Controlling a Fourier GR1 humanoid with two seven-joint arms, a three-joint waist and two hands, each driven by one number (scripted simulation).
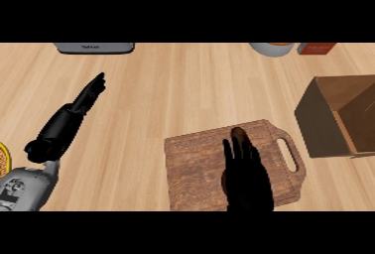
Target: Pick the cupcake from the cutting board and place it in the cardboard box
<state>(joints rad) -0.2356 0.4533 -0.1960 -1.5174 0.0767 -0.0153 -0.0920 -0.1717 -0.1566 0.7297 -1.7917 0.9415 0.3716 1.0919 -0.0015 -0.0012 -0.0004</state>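
My right hand (245, 176), fingers straight and open, lies over the board (198, 168) at lower centre; the cupcake (238, 133) shows only as a dark shape at my fingertips. My left hand (77, 111), also open, rests at left. Risk: straight fingers may push the cupcake off the board instead of gripping it. The box (322, 124) stands open at right. Appliance (93, 47) lettering at top left is unreadable.
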